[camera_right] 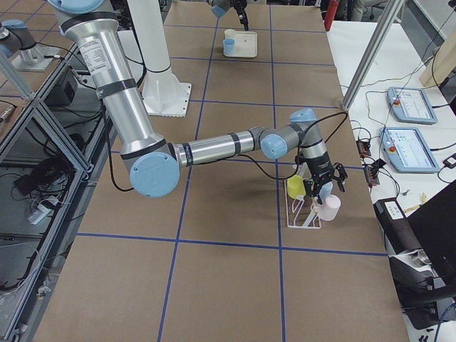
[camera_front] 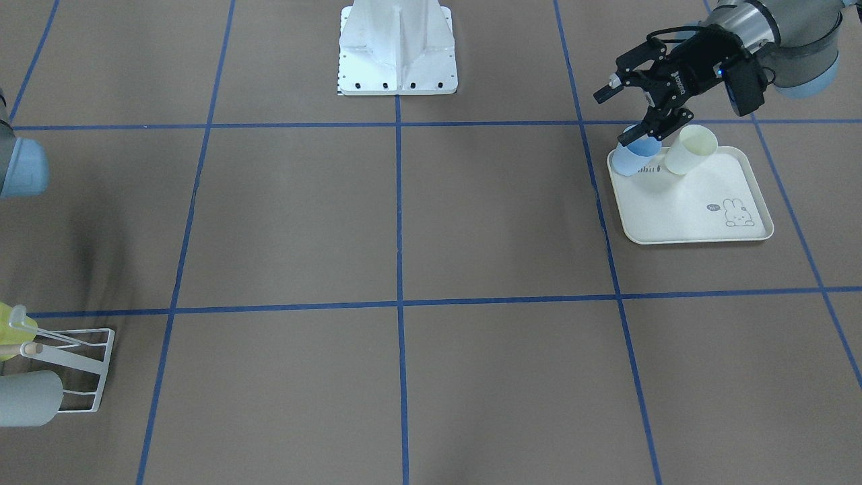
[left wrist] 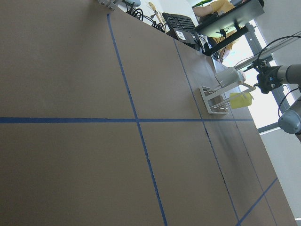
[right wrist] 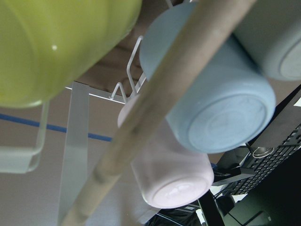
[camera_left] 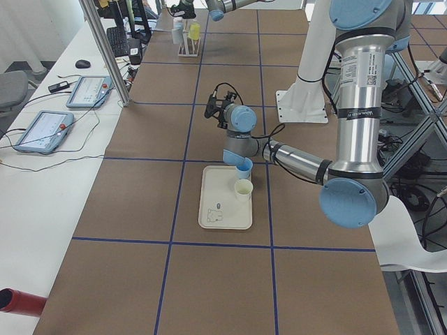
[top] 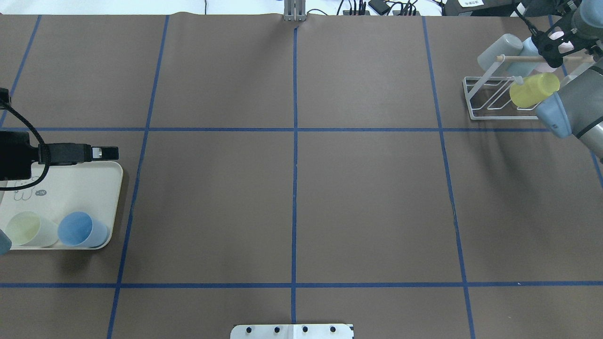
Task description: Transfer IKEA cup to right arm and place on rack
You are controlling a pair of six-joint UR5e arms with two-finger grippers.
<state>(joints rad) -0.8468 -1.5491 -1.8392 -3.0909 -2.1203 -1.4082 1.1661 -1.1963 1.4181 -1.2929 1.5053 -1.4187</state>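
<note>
Jaws of the left gripper (camera_front: pixel 616 114) are seen spread wide in the front-facing view, with nothing held between them. The lower finger is lined up with the rim of the blue cup (camera_front: pixel 635 159), though there is no contact. That cup is stood upright on the tray (camera_front: pixel 693 225), just beside a cream cup (camera_front: pixel 688 151).

In the overhead view the right gripper (top: pixel 560 44) is found at the rack (top: pixel 476 101), well apart from the tray. Its jaws appear spread. A yellow cup (top: pixel 534 89) and a grey cup (top: pixel 499 49) are hung on the prongs.

From the left side, the left gripper is shown high above the table, beyond the blue cup.

From the right side, the right gripper's fingers are shown parted above a pink cup (camera_right: pixel 329 207).

In the left wrist view the table (left wrist: pixel 70 165), the far rack and the right gripper are shown.

In the right wrist view the pink cup and a pale blue cup (right wrist: pixel 221 108) are seen hung behind the wooden dowel (right wrist: pixel 155 108). No finger is shown.

The pick-up of the blue cup is judged to be the step in hand, with the hand-over not yet begun. For the next move, the cup's wall would need to be taken between the jaws without the cream cup being knocked. The right gripper would need to be drawn clear of the rack toward the table's middle.
</note>
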